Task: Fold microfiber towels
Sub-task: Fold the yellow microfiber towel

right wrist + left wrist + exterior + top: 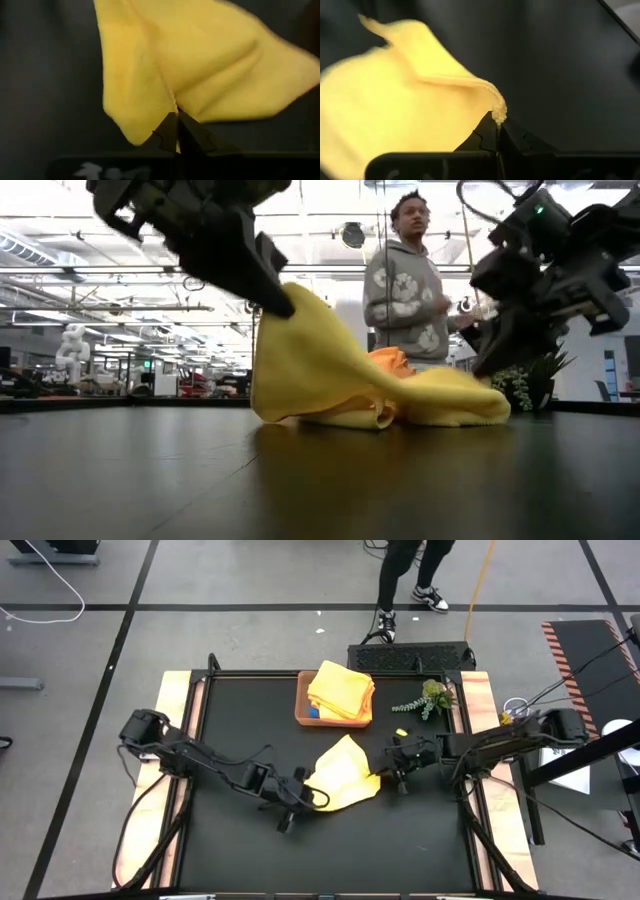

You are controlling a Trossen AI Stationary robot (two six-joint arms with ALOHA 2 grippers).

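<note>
A yellow microfiber towel (345, 775) lies crumpled at the middle of the black table, one end raised and its lower folds (380, 412) on the tabletop. My left gripper (312, 797) is at the towel's left near end and is shut on it. My right gripper (386, 777) is at the towel's right side, also shut on it. More folded towels (340, 690), yellow and orange on top, lie stacked in the brown tray (303, 712) at the far middle. My left gripper pinches the towel's rim (499, 114) between its two fingertips, coming from the table's left and slanting down. That end is lifted off the table (300, 305), and the cloth drapes down slack from it to the tabletop. My right gripper pinches a gathered pleat of the towel (172, 102) between its two fingertips, coming from the table's right and slanting down. Creases fan out from the pinch. This side of the towel (465, 395) stays low, near the tabletop.
A small green plant sprig (428, 698) lies right of the tray, near the table's far right corner. A person (405, 285) stands beyond the far edge. Bare black tabletop (330, 850) stretches toward the near edge.
</note>
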